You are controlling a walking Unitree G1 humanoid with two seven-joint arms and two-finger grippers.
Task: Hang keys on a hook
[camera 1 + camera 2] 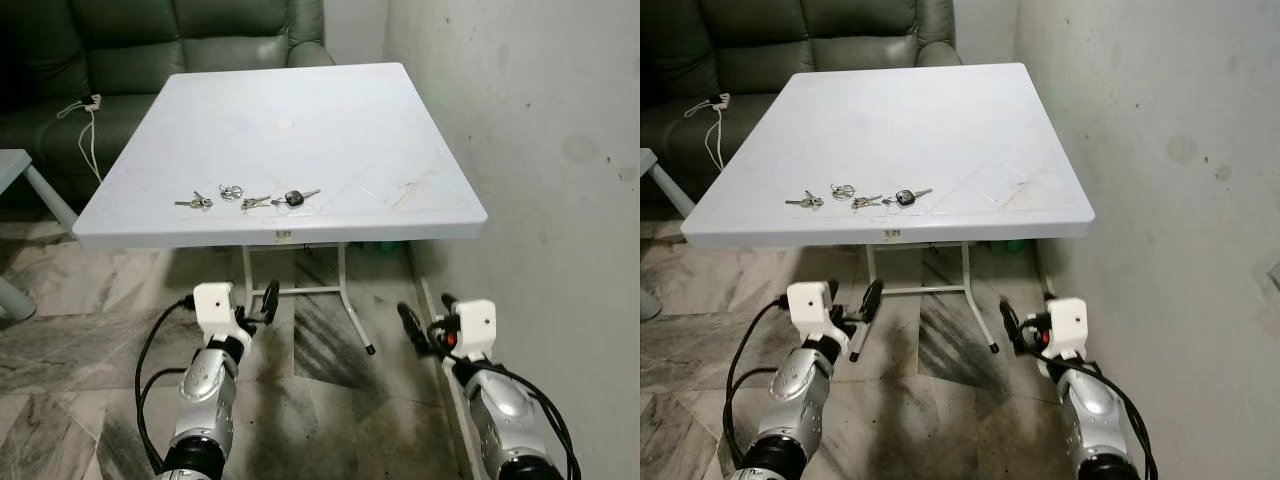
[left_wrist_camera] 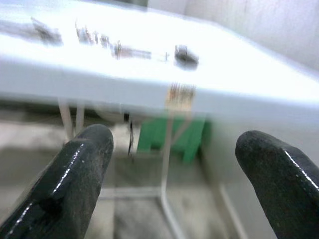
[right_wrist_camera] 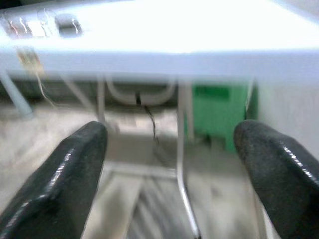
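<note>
A white table [image 1: 330, 120] is standing ahead against the wall. Both arms are moving low before its near edge, left tool [image 1: 258, 303] and right tool [image 1: 425, 325] spread, holding nothing. The keys [image 1: 247, 198] are lying in a crosswise row near that edge, nearer the left tool.

The table [image 1: 330, 130] in front of me looks like smooth white plastic with a dull sheen, scuffed brownish near its right edge, on thin white metal legs [image 1: 352, 300]. The keys [image 1: 245, 198] on it are bright metal, one with a black plastic head [image 1: 293, 198]. My fingers [image 2: 75, 174] are glossy black, rubbery-looking. My forearms [image 1: 205, 385] are brushed silver metal with white plastic wrist housings. The sofa [image 1: 150, 50] looks like dark green leather, softly shiny. The floor [image 1: 90, 340] is polished veined marble; the wall [image 1: 540, 120] is matt, stained plaster.
</note>
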